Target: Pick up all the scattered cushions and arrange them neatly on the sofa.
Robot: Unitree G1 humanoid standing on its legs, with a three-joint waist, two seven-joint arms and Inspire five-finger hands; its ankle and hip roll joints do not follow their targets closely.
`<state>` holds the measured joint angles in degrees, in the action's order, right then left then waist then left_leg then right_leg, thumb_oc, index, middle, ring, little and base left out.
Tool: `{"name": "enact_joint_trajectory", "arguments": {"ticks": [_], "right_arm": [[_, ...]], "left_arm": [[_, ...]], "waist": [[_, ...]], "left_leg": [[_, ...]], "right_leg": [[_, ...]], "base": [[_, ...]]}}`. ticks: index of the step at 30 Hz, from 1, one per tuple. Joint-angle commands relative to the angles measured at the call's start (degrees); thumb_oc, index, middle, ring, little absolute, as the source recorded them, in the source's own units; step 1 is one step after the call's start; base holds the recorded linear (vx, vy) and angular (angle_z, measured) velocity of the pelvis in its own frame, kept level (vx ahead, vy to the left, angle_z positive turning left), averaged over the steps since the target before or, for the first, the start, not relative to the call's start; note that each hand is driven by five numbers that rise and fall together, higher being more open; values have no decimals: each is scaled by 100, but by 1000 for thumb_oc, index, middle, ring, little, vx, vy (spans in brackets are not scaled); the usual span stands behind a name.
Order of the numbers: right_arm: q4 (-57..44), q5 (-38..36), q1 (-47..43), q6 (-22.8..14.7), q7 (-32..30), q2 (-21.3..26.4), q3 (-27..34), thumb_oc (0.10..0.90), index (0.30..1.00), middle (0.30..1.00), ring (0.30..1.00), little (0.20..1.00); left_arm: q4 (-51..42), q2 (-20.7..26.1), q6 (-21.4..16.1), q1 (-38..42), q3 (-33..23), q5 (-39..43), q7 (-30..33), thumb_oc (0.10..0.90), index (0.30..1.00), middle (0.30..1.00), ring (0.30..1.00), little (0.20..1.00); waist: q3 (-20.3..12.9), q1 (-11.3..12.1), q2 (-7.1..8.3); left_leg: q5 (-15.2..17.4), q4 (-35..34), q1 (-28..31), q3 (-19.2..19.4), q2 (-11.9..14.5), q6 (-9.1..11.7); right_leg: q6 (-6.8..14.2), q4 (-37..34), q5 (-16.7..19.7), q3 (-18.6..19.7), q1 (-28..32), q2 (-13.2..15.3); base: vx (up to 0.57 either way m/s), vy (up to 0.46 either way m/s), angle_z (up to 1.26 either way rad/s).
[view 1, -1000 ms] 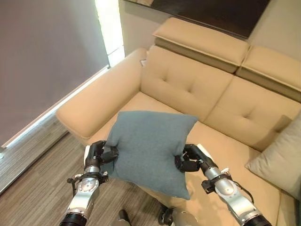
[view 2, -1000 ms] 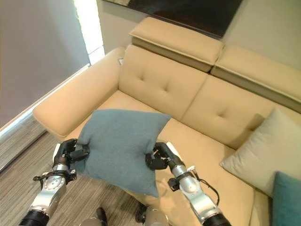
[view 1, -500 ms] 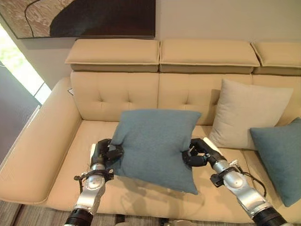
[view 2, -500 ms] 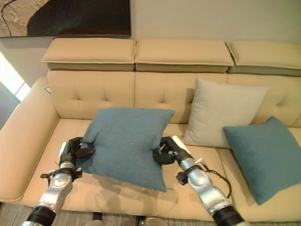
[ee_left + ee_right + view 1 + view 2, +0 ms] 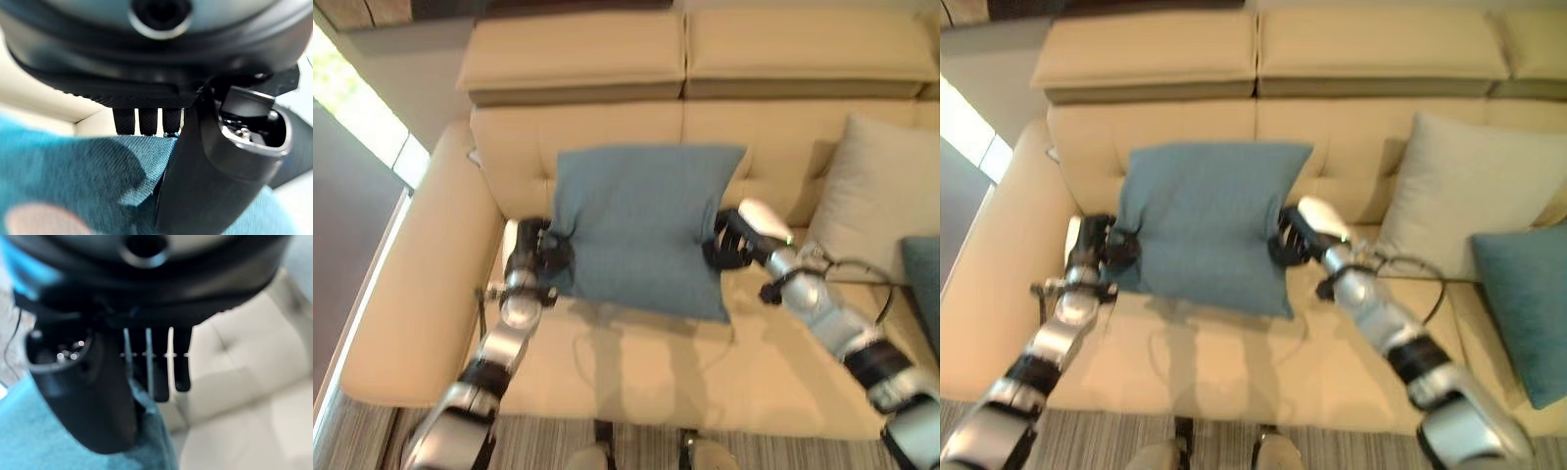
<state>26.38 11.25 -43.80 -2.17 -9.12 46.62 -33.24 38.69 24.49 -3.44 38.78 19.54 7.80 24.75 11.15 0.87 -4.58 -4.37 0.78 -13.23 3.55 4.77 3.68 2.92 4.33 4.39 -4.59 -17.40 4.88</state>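
The teal cushion is held upright between both hands, in front of the backrest at the left end of the sofa. Its lower edge hangs above the seat; whether its back touches the backrest cannot be told.

The left hand grips the cushion's left edge, thumb pressed over the fabric and fingers curled behind it (the left wrist view confirms the pinch). The right hand grips the opposite edge in the same manner, thumb in front and fingers behind. In my judgement this two-sided hold keeps the soft cushion flat and square to the backrest, so that it can be set down standing and not flopped.

A beige cushion leans against the backrest further right. A second teal cushion stands beside it at the right edge, overlapping its lower corner. Both appear already placed, so the task looks well advanced, with this cushion taking the free left seat.

The sofa is tan, with a tufted backrest, raised headrests and a broad armrest on the left. Striped grey flooring lies in front, and bright daylight from a window falls on the upper left.
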Motion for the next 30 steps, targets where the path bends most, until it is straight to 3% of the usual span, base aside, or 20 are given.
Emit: {"name": "enact_joint_trajectory", "arguments": {"ticks": [1,4,6,10,18,19,20,21,23,26,30], "right_arm": [[179,489,-2029,-64,-1212,544,-190,400,300,300,300,300],[711,523,-2966,14,-1439,549,-744,400,300,300,300,300],[1267,394,-3767,97,-1745,415,-1161,400,300,300,300,300],[2154,152,-4512,101,-1928,120,-1675,400,300,300,300,300],[3303,-553,-4863,155,-1825,-290,-1875,400,300,300,300,300],[3488,-700,-4877,155,-1776,-301,-1903,400,300,300,300,300],[3657,-818,-4863,134,-1708,-316,-1954,408,312,312,312,312],[3820,-900,-4921,142,-1642,-341,-2046,800,900,900,900,900],[4387,-1030,-4940,207,-1458,-499,-2111,800,900,900,900,900],[5074,-1797,-4972,343,-1240,-635,-1926,800,900,900,900,900],[5273,-1989,-4898,442,-1406,-781,-1689,800,900,900,900,900]], "left_arm": [[-135,1066,-589,1989,204,-626,804,400,300,300,300,300],[273,1261,-491,2796,538,-840,1098,400,300,300,300,300],[690,1342,-526,3571,771,-599,1333,400,300,300,300,300],[1375,1377,-524,4422,1063,-241,1460,400,300,300,300,300],[2484,1312,-409,5101,1355,359,1073,400,300,300,300,300],[2623,1306,-362,5126,1412,373,989,474,411,411,411,411],[2744,1279,-314,5173,1493,329,912,577,566,566,566,566],[2959,1243,-195,5215,1615,237,815,800,900,900,900,900],[3584,1116,33,5357,1875,127,458,800,900,900,900,900],[4149,1121,160,5409,1841,493,31,800,900,900,900,900],[4252,1008,238,5292,1591,758,3,800,900,900,900,900]], "waist": [[-146,-93,425],[7,-111,407],[180,-123,415],[418,-120,450],[537,-150,460],[559,-152,453],[556,-153,444],[575,-151,454],[608,-150,432],[668,-78,385],[690,-81,391]], "left_leg": [[140,391,-689,4,172,294],[130,497,-983,28,162,309],[122,656,-1345,26,189,322],[168,998,-1976,-15,236,332],[382,1304,-2967,-86,228,369],[385,1327,-3194,-100,192,368],[385,1346,-3332,-95,168,368],[365,1365,-3440,-108,159,372],[315,1372,-3630,-133,122,361],[207,1281,-3818,-124,61,356],[184,1260,-3847,-155,46,346]], "right_leg": [[764,221,-327,314,13,855],[776,283,-290,326,-259,874],[782,321,-218,371,-600,853],[786,337,-74,451,-1145,802],[843,133,41,534,-1889,804],[852,64,112,540,-2079,829],[857,13,137,519,-2173,840],[860,-17,182,513,-2262,852],[887,-67,251,495,-2404,852],[897,-128,316,446,-2585,852],[876,-123,307,427,-2601,809]], "base": [[-118,50,-2],[-59,28,-4],[-90,24,0],[-49,-3,-10],[56,-6,-8],[47,4,4],[57,-5,2],[34,-18,3],[22,-9,5],[6,-1,1],[9,-6,4]]}}
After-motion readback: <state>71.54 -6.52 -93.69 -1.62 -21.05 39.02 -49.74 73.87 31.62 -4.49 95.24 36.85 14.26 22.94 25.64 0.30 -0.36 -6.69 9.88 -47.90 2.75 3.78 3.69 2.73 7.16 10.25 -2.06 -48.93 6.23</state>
